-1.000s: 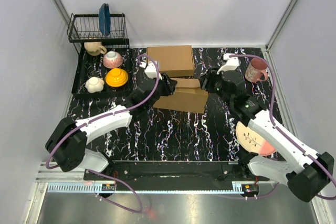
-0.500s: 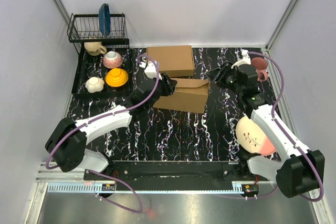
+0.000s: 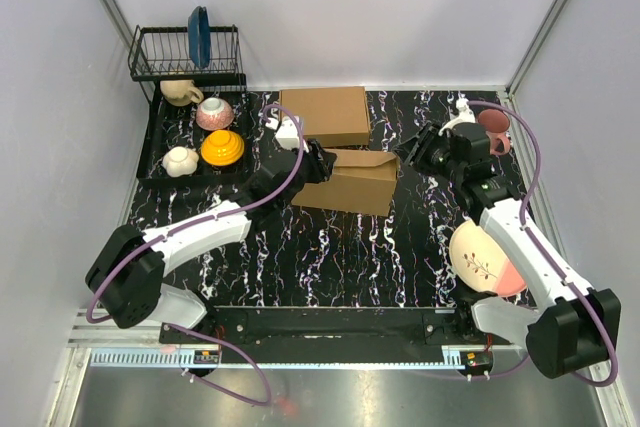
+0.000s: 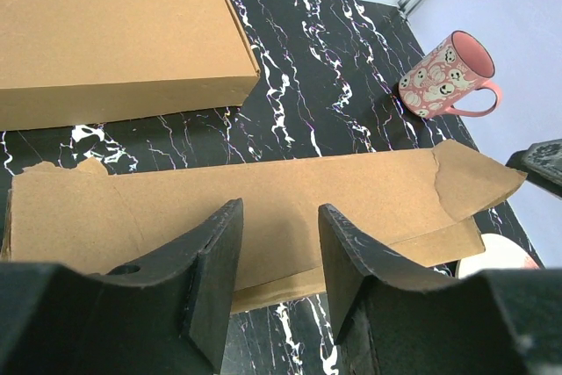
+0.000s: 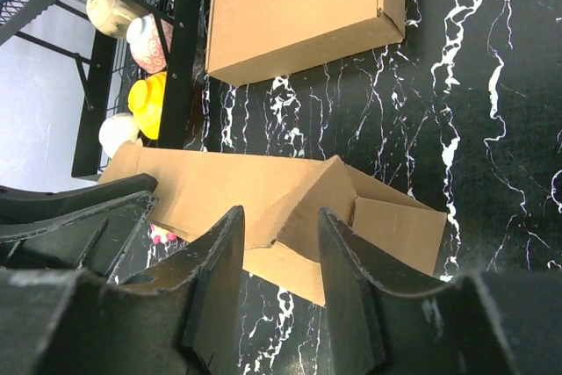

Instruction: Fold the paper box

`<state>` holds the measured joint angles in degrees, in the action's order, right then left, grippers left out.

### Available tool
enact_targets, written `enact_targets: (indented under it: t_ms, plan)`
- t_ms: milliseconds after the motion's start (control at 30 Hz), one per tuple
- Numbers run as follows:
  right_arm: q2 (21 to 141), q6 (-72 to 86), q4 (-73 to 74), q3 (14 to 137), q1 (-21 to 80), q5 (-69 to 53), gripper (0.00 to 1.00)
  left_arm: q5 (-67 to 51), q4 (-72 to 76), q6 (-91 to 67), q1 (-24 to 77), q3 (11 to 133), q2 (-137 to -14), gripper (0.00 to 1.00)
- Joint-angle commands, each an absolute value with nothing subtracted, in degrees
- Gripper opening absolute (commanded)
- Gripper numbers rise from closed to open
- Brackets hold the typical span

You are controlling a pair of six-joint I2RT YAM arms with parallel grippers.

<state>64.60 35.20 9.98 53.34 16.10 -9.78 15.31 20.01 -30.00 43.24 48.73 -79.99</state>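
Note:
The paper box (image 3: 350, 181) lies partly folded in the middle of the table, a long brown panel leaning over its body. In the left wrist view (image 4: 263, 186) that panel runs across just beyond my fingers. In the right wrist view (image 5: 386, 226) its right end stands open, with a slanted flap. My left gripper (image 3: 318, 161) is open at the box's left end, nothing between its jaws (image 4: 281, 212). My right gripper (image 3: 413, 154) is open and empty, a little off the box's right end (image 5: 279, 215).
A neatly formed brown box (image 3: 325, 115) lies just behind the paper box. A pink mug (image 3: 488, 133) stands at the back right and a pink plate (image 3: 482, 260) at the right front. A dish rack (image 3: 185, 52) with bowls and cups fills the back left.
My right gripper has drawn back to the right, away from the box's right end. The long panel now leans over the box. My left arm has hardly moved.

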Motion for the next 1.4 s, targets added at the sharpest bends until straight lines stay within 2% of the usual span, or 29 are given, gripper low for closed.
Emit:
enact_targets:
  t_ms: [0, 200, 600, 900, 1367]
  plan:
    - [65.7, 35.4, 9.5, 53.0, 16.1, -11.2, 0.41, 17.9, 17.1, -29.0, 43.1, 48.0, -79.4, 0.46]
    - [66.1, 37.8, 7.1, 49.3, 16.1, -12.6, 0.35, 17.8, 17.1, -28.9, 43.1, 48.1, -79.1, 0.46]
    - [62.3, 36.4, 9.1, 41.2, 16.1, -9.1, 0.11, 19.0, 16.6, -28.9, 43.1, 47.5, -78.2, 0.46]
    - [62.8, 35.6, 13.0, 37.7, 16.2, -7.0, 0.10, 19.3, 16.2, -29.2, 43.1, 47.5, -78.8, 0.47]
    - [62.8, 34.5, 24.4, 38.8, 16.1, -3.9, 0.16, 18.9, 15.7, -29.9, 43.1, 48.3, -80.1, 0.47]
